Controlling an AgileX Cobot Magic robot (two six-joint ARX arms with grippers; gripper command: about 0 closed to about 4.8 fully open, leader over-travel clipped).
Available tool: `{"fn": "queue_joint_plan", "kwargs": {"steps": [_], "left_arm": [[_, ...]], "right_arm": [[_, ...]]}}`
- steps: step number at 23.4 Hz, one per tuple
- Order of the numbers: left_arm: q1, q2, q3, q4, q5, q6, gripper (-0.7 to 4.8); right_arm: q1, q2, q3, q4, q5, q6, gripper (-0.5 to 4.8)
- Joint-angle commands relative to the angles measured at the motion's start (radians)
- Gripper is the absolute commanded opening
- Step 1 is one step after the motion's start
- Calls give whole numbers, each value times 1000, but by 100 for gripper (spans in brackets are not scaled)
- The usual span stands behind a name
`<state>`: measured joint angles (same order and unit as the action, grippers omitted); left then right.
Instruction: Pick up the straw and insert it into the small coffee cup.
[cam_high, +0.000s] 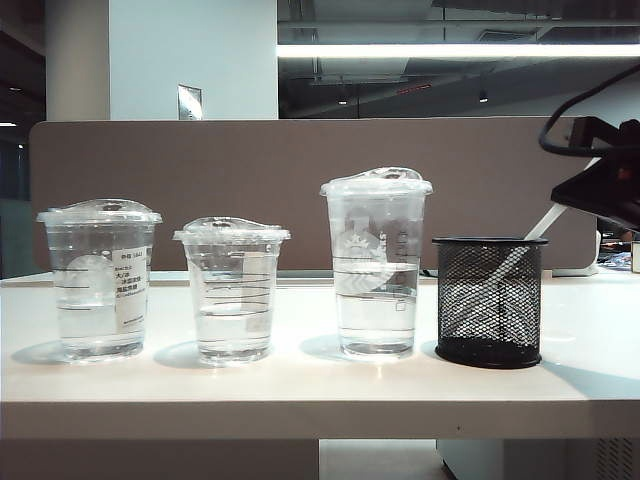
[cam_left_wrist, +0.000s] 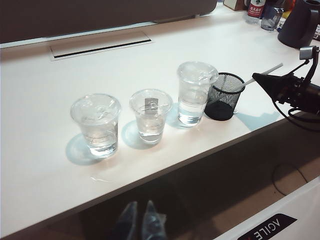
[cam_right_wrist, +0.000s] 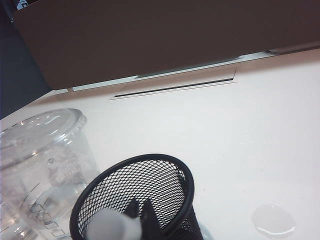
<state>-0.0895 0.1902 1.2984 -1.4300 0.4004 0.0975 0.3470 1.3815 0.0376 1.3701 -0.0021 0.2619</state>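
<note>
Pinching the straw (cam_right_wrist: 111, 223), right gripper (cam_right_wrist: 141, 212) jaws fully closed.

Clear, glossy plastic on all three lidded cups, small coffee cup (cam_high: 232, 290) included, with fine printed lines and a matt white paper-like label. Smooth, matt white on the straw (cam_high: 545, 222). Black wire mesh, matt, on the pen holder (cam_high: 490, 301). Smooth, faintly shiny white on the table (cam_high: 300, 385). Dull brown, cloth-like on the far partition (cam_high: 250, 160).
</note>
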Motion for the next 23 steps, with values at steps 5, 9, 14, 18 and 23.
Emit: {"fn": "queue_joint_plan", "kwargs": {"steps": [5,9,14,18,23], "left_arm": [[2,2,2,-2,-2,1,22],[2,2,2,-1,-4,4,22],[2,2,2,-1,-4,4,22],[2,2,-6,-1,-14,8,22],[2,2,-63,-2,-19,8,25]], "right_arm": [[2,-124,39,32,0,-74,-4],[1,-276,85,-87,-36,-79,-4],[2,-573,377,-830,-185,-320,-4],[3,-524,680,-1194,-286,-453,-1],[117,-294,877,-1172,-341,-452,-1]]}}
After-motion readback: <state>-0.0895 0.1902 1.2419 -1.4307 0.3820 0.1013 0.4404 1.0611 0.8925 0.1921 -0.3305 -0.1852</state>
